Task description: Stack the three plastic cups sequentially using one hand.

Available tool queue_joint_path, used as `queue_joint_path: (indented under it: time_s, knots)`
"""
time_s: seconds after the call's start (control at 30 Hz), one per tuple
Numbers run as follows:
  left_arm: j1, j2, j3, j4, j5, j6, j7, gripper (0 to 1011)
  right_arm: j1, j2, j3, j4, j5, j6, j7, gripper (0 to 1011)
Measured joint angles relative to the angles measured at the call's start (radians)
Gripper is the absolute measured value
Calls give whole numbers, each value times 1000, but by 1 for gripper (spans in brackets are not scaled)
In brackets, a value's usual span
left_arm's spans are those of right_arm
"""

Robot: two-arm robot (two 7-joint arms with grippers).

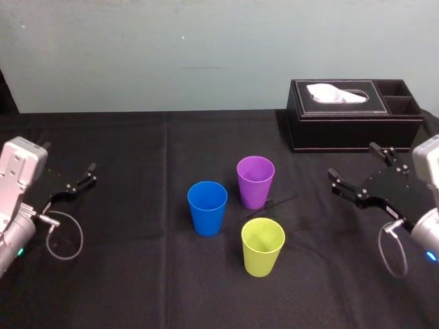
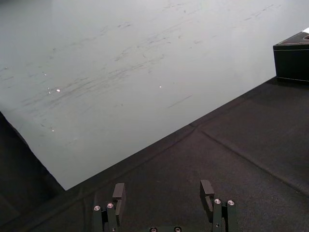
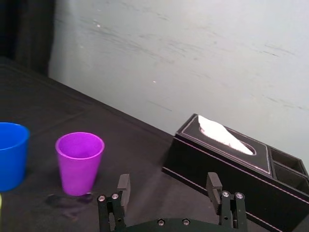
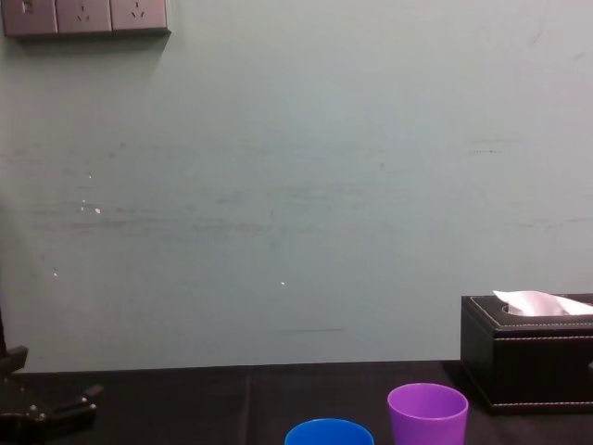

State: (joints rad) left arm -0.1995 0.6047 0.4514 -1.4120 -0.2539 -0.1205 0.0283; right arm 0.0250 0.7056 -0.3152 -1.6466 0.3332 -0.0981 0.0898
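Broadly, a pale wall [image 1: 206, 48] stands behind a table draped in black cloth [image 1: 137, 274]. Beyond the right gripper's jaws, towards that wall and near them, sits a black tissue box [image 1: 353, 116] with a white tissue [image 1: 336, 94] poking out of its top.

The right gripper [image 1: 352, 160] hangs low over the cloth at the robot's right with its jaws spread wide and nothing between them; the right wrist view shows both fingers [image 3: 124, 183] well parted. The left gripper [image 1: 87, 175] sits over the cloth at the far left, its jaws likewise gaping and empty, as the left wrist view [image 2: 162, 191] confirms, with bare cloth and wall ahead of them.

All three cups stand upright and mouth-up on the cloth between the two sets of jaws, nearer the right pair, none touching either gripper or nested in another. The purple cup [image 1: 255, 181] lies closest to the right jaws, off their open side. The blue cup [image 1: 207, 208] stands just beside it, on the side away from the right jaws and closest of the three to the left jaws, though well apart from them. The yellow-green cup [image 1: 262, 247] stands near both, closest to the robot.
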Motion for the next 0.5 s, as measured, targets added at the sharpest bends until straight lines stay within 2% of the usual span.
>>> queue_joint_path:
  time_s: [0.2,0.3,0.5]
  knots:
    - [0,0,0,0,0,0,0,1010,-49,38,37,-58,20,-1,37,1003]
    - [0,0,0,0,0,0,0,1010,-88,64,67,-98,49,-3,73,1003]
    - [0,0,0,0,0,0,0,1010,-138,93,101,-141,79,-10,119,1003]
